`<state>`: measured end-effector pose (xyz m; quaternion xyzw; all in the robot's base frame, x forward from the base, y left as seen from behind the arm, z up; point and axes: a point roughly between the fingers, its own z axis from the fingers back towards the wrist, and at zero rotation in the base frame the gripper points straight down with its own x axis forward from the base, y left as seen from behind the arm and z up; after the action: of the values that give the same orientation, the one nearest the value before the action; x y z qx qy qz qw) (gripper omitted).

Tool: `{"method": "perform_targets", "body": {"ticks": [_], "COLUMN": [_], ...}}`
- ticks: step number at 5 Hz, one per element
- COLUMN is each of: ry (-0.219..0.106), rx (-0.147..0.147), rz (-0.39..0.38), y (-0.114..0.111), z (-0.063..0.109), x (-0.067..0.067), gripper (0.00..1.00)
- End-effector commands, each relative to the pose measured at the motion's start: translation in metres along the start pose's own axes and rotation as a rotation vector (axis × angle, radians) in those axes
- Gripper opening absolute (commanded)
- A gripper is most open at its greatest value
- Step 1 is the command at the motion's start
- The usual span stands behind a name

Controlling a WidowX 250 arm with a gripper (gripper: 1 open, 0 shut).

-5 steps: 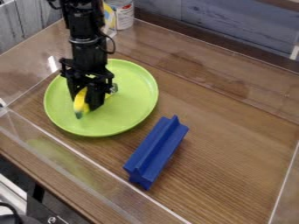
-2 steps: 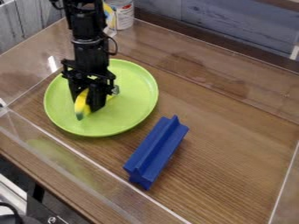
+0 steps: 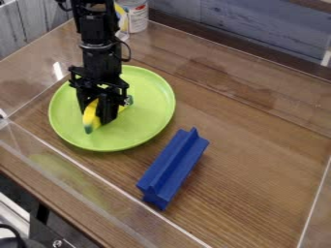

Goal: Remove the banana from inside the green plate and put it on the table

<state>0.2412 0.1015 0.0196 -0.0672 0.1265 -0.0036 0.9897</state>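
The lime-green plate (image 3: 145, 93) sits at the left of the reddish-brown table (image 3: 246, 107). A small yellow banana (image 3: 89, 116) with a greenish tip lies inside the plate, toward its left front. My black gripper (image 3: 97, 105) comes down steeply from above, and its fingers are shut on the banana, which pokes out below them toward the plate's front. The banana's upper part is hidden by the fingers. Whether it still rests on the plate cannot be told.
A blue block (image 3: 173, 168) lies on the table just right of and in front of the plate. Clear acrylic walls (image 3: 39, 155) border the tabletop. A white and yellow container (image 3: 132, 14) stands behind the arm at the back left.
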Motion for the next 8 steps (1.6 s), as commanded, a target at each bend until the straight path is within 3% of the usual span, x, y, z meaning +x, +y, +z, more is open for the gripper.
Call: {"method": "perform_targets", "body": {"ticks": [1, 8], "ry": [0.008, 0.040], "rx": [-0.003, -0.030], "rz": [-0.024, -0.053], "y": [-0.0062, -0.0114], "z": [-0.0017, -0.0052], "x": [0.0007, -0.0040], "gripper": [0.00, 0.00]}}
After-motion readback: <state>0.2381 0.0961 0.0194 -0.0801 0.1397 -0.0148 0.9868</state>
